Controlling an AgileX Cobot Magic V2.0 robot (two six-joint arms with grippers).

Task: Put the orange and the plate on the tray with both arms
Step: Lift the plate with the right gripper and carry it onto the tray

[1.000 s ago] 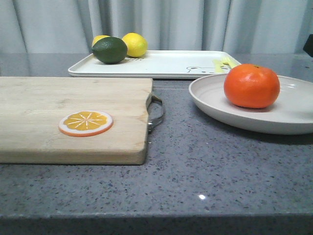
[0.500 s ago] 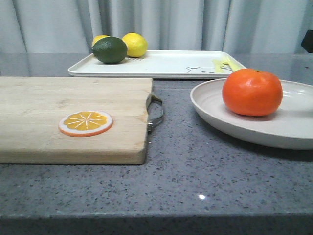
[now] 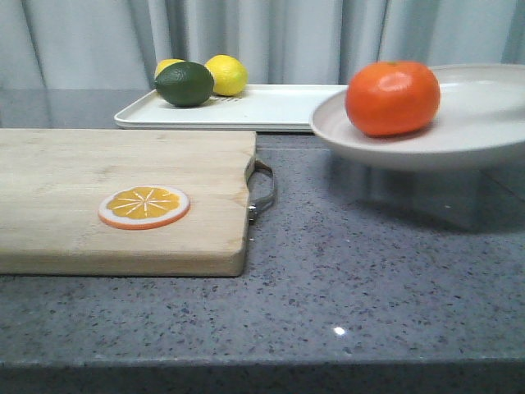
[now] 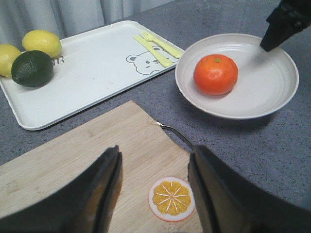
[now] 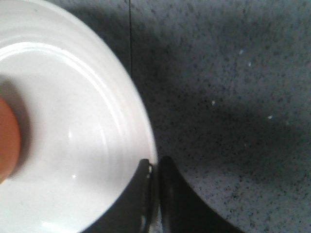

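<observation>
The orange (image 3: 392, 97) lies on the off-white plate (image 3: 467, 135), which hangs in the air, tilted slightly, right of the white tray (image 3: 271, 107). My right gripper (image 5: 154, 166) is shut on the plate's rim (image 5: 121, 87); the orange shows at that view's edge (image 5: 7, 141). In the left wrist view the right gripper (image 4: 285, 22) shows as a dark shape at the plate's far rim (image 4: 252, 104), with the orange (image 4: 215, 74) inside and the tray (image 4: 97, 68) beside it. My left gripper (image 4: 154, 189) is open and empty above the cutting board.
A wooden cutting board (image 3: 98, 197) with a metal handle (image 3: 262, 189) lies front left, an orange slice (image 3: 143, 206) on it. Two lemons (image 3: 226, 75) and a dark lime (image 3: 184, 84) sit at the tray's left end. Yellow cutlery (image 4: 155, 46) lies on the tray's other end.
The plate with the orange has risen off the table and shifted left toward the tray. The orange has slid a little on the plate. Nothing else has moved.
</observation>
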